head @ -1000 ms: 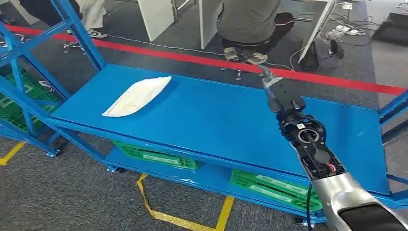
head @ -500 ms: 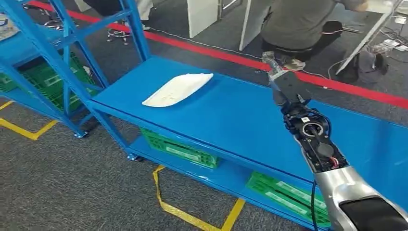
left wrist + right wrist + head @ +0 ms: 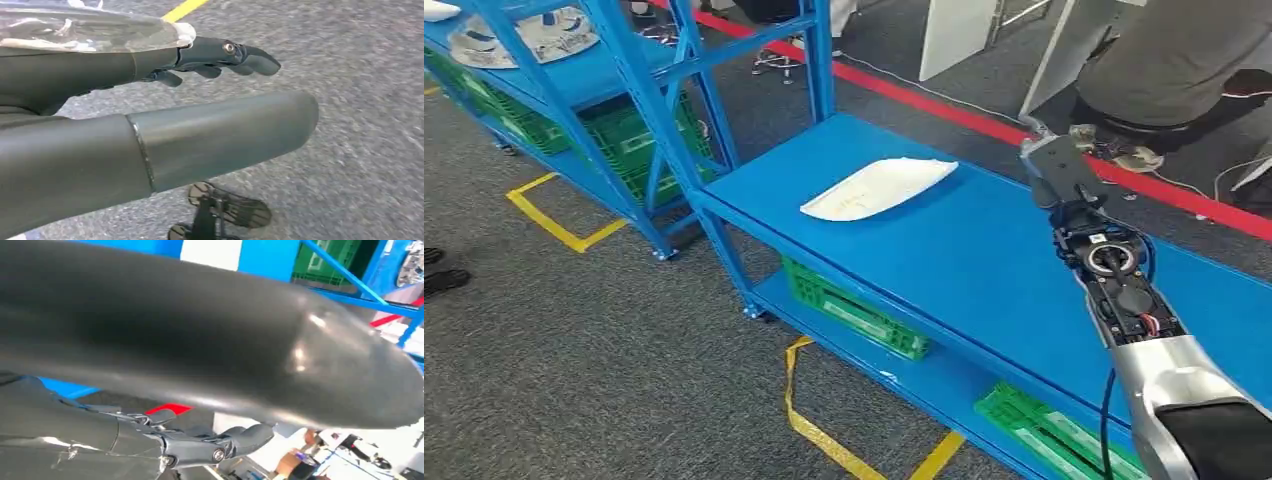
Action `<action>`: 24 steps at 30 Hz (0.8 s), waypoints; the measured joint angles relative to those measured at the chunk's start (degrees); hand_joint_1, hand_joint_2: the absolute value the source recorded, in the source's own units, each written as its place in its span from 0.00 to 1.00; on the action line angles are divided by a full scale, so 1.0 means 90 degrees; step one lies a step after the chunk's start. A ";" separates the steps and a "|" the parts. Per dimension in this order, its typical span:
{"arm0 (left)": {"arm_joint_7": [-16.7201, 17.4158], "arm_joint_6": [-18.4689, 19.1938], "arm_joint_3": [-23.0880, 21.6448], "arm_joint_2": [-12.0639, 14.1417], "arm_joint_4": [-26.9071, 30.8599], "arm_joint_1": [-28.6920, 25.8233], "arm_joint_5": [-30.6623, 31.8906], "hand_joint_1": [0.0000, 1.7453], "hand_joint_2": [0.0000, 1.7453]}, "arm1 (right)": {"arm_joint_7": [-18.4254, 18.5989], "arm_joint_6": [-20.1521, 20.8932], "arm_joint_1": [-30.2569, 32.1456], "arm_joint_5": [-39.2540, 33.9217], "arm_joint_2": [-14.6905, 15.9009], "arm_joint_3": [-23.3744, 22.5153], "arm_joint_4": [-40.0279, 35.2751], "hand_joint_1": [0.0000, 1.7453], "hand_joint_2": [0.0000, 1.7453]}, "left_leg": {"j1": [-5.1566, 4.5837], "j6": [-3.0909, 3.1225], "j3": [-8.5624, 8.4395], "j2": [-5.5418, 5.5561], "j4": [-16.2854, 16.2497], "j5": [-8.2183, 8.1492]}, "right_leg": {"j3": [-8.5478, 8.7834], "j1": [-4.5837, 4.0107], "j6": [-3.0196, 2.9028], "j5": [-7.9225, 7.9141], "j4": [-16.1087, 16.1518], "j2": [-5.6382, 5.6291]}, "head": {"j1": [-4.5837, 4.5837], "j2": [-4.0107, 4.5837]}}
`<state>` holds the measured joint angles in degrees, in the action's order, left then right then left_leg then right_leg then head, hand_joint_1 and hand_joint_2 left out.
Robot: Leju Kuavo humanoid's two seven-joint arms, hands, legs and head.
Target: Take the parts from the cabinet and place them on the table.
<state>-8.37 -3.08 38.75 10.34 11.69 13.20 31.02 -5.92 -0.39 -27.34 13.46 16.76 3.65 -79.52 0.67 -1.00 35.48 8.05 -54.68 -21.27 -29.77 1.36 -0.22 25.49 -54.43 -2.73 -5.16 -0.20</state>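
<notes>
1. Head view: a flat white moulded part (image 3: 879,188) already lies on the blue metal bench (image 3: 984,250).
2. Our right hand (image 3: 1064,175) hangs over the bench, holding nothing, fingers apart; same for our left hand (image 3: 150,110), but over the floor.
3. More parts sit on the blue cabinet (image 3: 574,70), so we reckon plenty's left.

Person (image 3: 1184,60) cut off at the head view's top edge; cabinet (image 3: 544,60) parts too small to identify

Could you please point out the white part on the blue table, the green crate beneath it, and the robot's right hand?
white part (image 3: 879,188), head view, its middle.
green crate (image 3: 854,312), head view, front wall.
right hand (image 3: 1057,168), head view, its back.
</notes>
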 joint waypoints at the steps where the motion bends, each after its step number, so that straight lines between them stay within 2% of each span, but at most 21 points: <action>1: 0.0000 0.0000 0.0000 -0.0008 -0.0003 -0.0010 -0.0002 0.00 0.00 | 0.0000 0.0005 -0.0038 0.0012 0.0012 -0.0012 0.0029 0.00 0.00 | -0.0043 -0.0010 0.0067 -0.0458 -0.0151 -0.0108 | 0.0026 -0.0035 -0.0026 -0.0019 0.0039 0.0085 | 0.0039 0.0000; 2: 0.0000 0.0000 0.0000 0.0012 -0.0003 0.0020 -0.0005 0.00 0.00 | -0.0005 0.0005 -0.0062 0.0012 0.0041 -0.0039 0.0053 0.00 0.00 | -0.0035 -0.0029 0.0281 -0.0707 -0.0548 -0.0357 | 0.0021 -0.0053 -0.0052 -0.0026 0.0043 0.0152 | 0.0092 0.0000; 3: 0.0000 0.0000 0.0000 0.0012 -0.0003 0.0051 -0.0007 0.00 0.00 | -0.0005 0.0002 -0.0069 0.0017 0.0080 -0.0066 0.0092 0.00 0.00 | -0.0022 -0.0054 0.0557 -0.0800 -0.1098 -0.0619 | 0.0013 -0.0065 -0.0053 -0.0025 0.0043 0.0228 | 0.0094 0.0000; 4: 0.0000 0.0000 0.0000 -0.0003 -0.0003 0.0053 -0.0007 0.00 0.00 | 0.0015 -0.0010 -0.0071 0.0046 0.0110 -0.0083 0.0134 0.00 0.00 | -0.0013 -0.0071 0.0836 -0.0839 -0.1663 -0.0842 | 0.0004 -0.0071 -0.0059 -0.0021 0.0042 0.0298 | 0.0090 0.0000; 5: 0.0000 0.0000 0.0000 -0.0017 -0.0003 0.0037 -0.0010 0.00 0.00 | 0.0073 -0.0046 -0.0071 0.0095 0.0124 -0.0085 0.0173 0.00 0.00 | -0.0001 -0.0088 0.1018 -0.0852 -0.2034 -0.0941 | -0.0006 -0.0070 -0.0060 -0.0020 0.0042 0.0355 | 0.0099 0.0000; 6: 0.0000 0.0000 0.0000 -0.0025 -0.0003 0.0014 -0.0022 0.00 0.00 | 0.0175 -0.0075 -0.0067 0.0129 0.0129 -0.0090 0.0209 0.00 0.00 | 0.0014 -0.0100 0.1053 -0.0856 -0.2106 -0.0903 | -0.0010 -0.0068 -0.0059 -0.0020 0.0042 0.0400 | 0.0102 0.0000; 7: 0.0000 0.0000 0.0000 -0.0022 -0.0003 -0.0002 -0.0032 0.00 0.00 | 0.0306 -0.0083 -0.0059 0.0146 0.0141 -0.0107 0.0240 0.00 1.00 | 0.0036 -0.0111 0.0902 -0.0856 -0.1849 -0.0728 | -0.0010 -0.0066 -0.0057 -0.0018 0.0040 0.0446 | 0.0107 0.0000; 8: 0.0000 0.0000 0.0000 -0.0010 -0.0003 -0.0007 -0.0051 0.00 0.00 | 0.0432 -0.0073 -0.0054 0.0146 0.0167 -0.0131 0.0260 0.00 1.00 | 0.0045 -0.0109 0.0622 -0.0861 -0.1365 -0.0490 | -0.0005 -0.0063 -0.0047 -0.0013 0.0040 0.0479 | 0.0107 0.0000; 9: -0.0005 0.0000 0.0002 0.0000 -0.0003 -0.0009 -0.0075 0.00 0.00 | 0.0587 -0.0020 -0.0053 0.0131 0.0204 -0.0151 0.0267 0.00 1.00 | 0.0053 -0.0102 0.0228 -0.0880 -0.0674 -0.0225 | 0.0007 -0.0054 -0.0019 0.0000 0.0035 0.0513 | 0.0107 0.0000; 10: -0.0005 0.0000 0.0007 0.0009 -0.0003 -0.0015 -0.0102 0.00 0.00 | 0.0740 0.0055 -0.0051 0.0073 0.0241 -0.0170 0.0255 0.00 1.00 | 0.0054 -0.0096 -0.0088 -0.0944 -0.0156 -0.0102 | 0.0014 -0.0057 0.0022 0.0016 0.0022 0.0541 | 0.0109 0.0000; 11: -0.0005 0.0000 0.0012 0.0019 -0.0003 -0.0014 -0.0126 0.00 0.00 | 0.0888 0.0136 -0.0025 0.0012 0.0289 -0.0194 0.0217 0.00 1.00 | 0.0016 -0.0059 -0.0148 -0.0956 -0.0033 -0.0168 | -0.0020 -0.0103 0.0072 0.0045 0.0002 0.0552 | 0.0121 0.0000; 12: -0.0005 0.0000 0.0032 0.0022 -0.0005 -0.0042 -0.0160 0.00 0.00 | 0.1086 0.0270 0.0017 -0.0041 0.0338 -0.0211 0.0158 0.00 1.00 | 0.0021 0.0016 -0.0135 -0.0921 -0.0023 -0.0146 | -0.0006 -0.0095 0.0102 0.0053 0.0004 0.0560 | 0.0055 0.0000; 13: -0.0007 0.0007 0.0066 0.0022 -0.0005 -0.0087 -0.0194 0.00 0.00 | 0.1249 0.0377 0.0067 -0.0041 0.0399 -0.0226 0.0063 0.00 1.00 | 0.0030 0.0026 -0.0147 -0.0925 -0.0001 -0.0135 | -0.0012 -0.0106 0.0078 0.0108 -0.0025 0.0555 | 0.0043 0.0000; 14: -0.0005 0.0037 0.0092 0.0027 -0.0005 -0.0114 -0.0233 0.00 0.00 | 0.1385 0.0452 0.0126 -0.0005 0.0445 -0.0231 -0.0012 0.00 1.00 | 0.0017 0.0026 -0.0160 -0.0924 -0.0011 -0.0142 | -0.0005 -0.0098 -0.0087 0.0100 -0.0018 0.0549 | 0.0048 0.0000; 15: -0.0005 0.0056 0.0114 0.0029 -0.0005 -0.0135 -0.0250 0.00 0.00 | 0.1504 0.0530 0.0176 0.0105 0.0520 -0.0238 -0.0088 0.00 1.00 | 0.0001 0.0029 -0.0160 -0.0922 -0.0010 -0.0142 | -0.0001 -0.0099 -0.0129 0.0075 -0.0016 0.0544 | 0.0043 0.0000; 19: -0.0005 0.0066 0.0180 0.0046 -0.0005 -0.0158 -0.0284 0.00 0.00 | 0.1676 0.0714 0.0215 0.0763 0.0833 -0.0245 -0.0352 0.00 1.00 | -0.0033 0.0107 -0.0161 -0.0920 -0.0011 -0.0170 | 0.0037 -0.0083 -0.0111 0.0063 0.0047 0.0545 | 0.0012 0.0000; 23: 0.0007 0.0068 0.0221 0.0043 -0.0005 -0.0161 -0.0284 0.00 0.00 | 0.1656 0.0755 0.0225 0.0879 0.0972 -0.0243 -0.0466 0.00 1.00 | -0.0039 0.0130 -0.0160 -0.0922 -0.0015 -0.0173 | 0.0061 -0.0078 -0.0009 0.0028 0.0096 0.0536 | 0.0009 0.0000; 24: 0.0005 0.0068 0.0231 0.0046 -0.0005 -0.0161 -0.0284 0.00 0.00 | 0.1649 0.0763 0.0225 0.0918 0.0996 -0.0243 -0.0486 0.00 1.00 | -0.0043 0.0140 -0.0159 -0.0922 -0.0016 -0.0175 | 0.0069 -0.0068 0.0068 0.0023 0.0110 0.0535 | 0.0009 0.0000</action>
<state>-8.33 -2.47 40.83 10.75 11.65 11.75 28.46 8.92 6.47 -25.32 21.72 25.72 1.46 -83.89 0.28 0.26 34.04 -0.25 -54.83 -22.84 -29.15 0.75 0.39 25.70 -53.44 2.09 -5.07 -0.20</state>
